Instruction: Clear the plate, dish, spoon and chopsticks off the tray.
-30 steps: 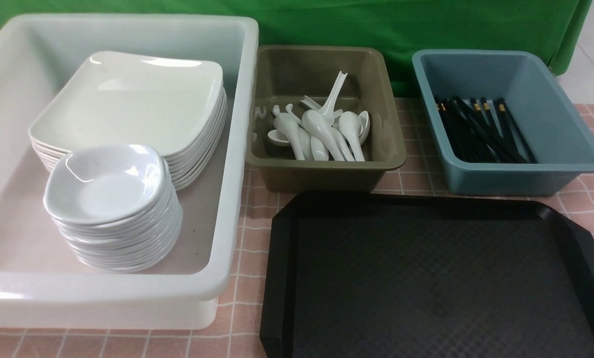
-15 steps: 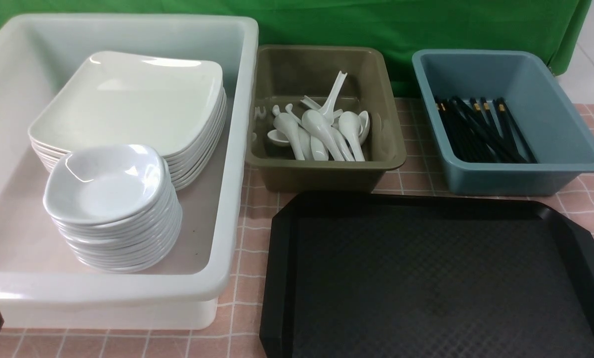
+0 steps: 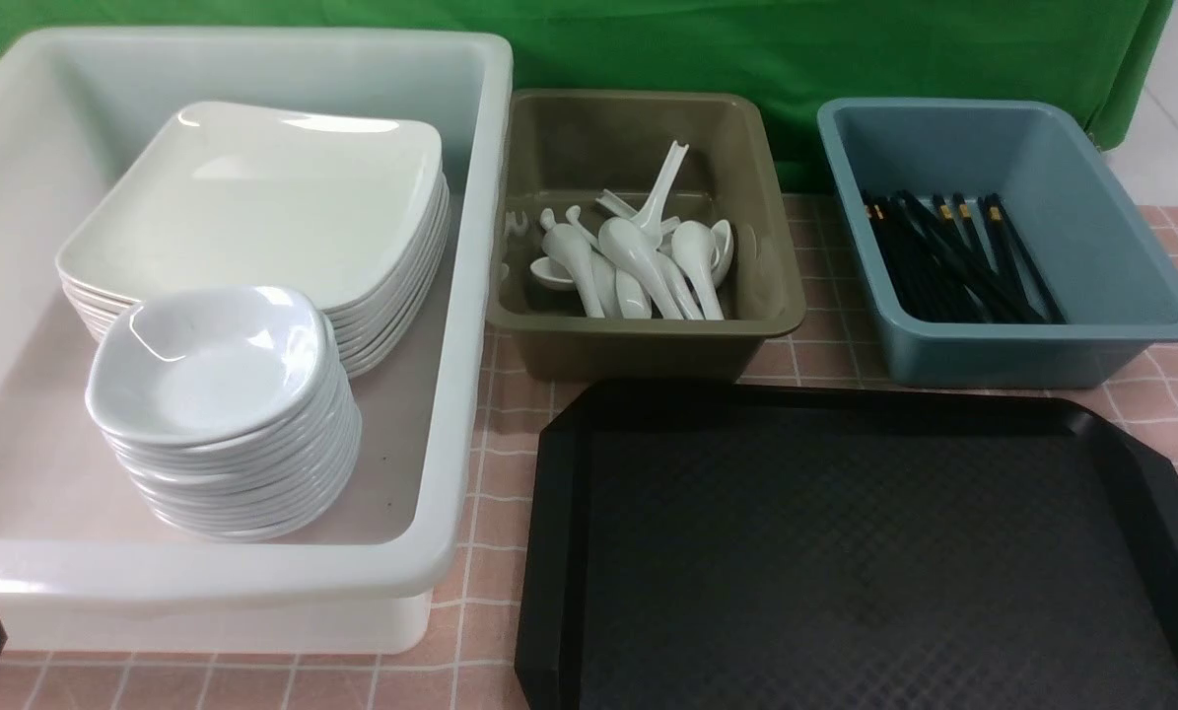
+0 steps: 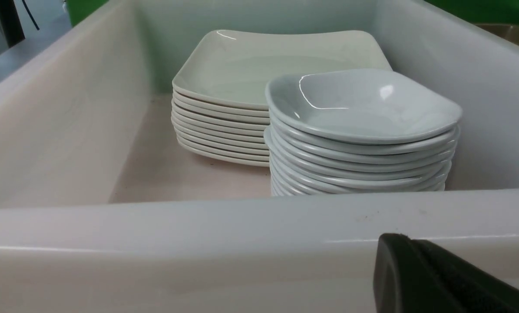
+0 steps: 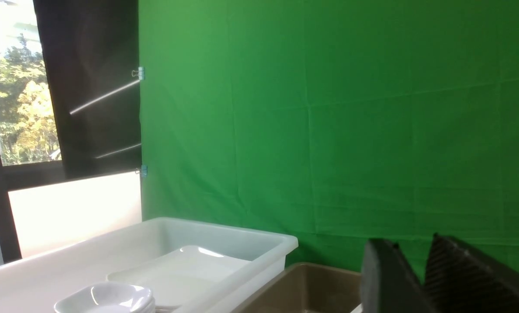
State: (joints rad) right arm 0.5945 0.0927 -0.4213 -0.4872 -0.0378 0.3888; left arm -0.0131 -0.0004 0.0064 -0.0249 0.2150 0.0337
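Green cloth backs the pink-checked counter (image 3: 490, 463): tray (image 3: 845, 552) at 5 o'clock bare, plate (image 3: 253, 197) stacked at 10 o'clock (glossy, stiff, slippery; pinch its rim), left hand (image 4: 433, 278) shut, empty; right hand (image 5: 420, 278) slightly parted, empty.

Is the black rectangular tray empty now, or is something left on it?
Empty, as far as shown: the black rectangular tray has only bare diamond-textured surface in the front view, though its near edge is cut off.
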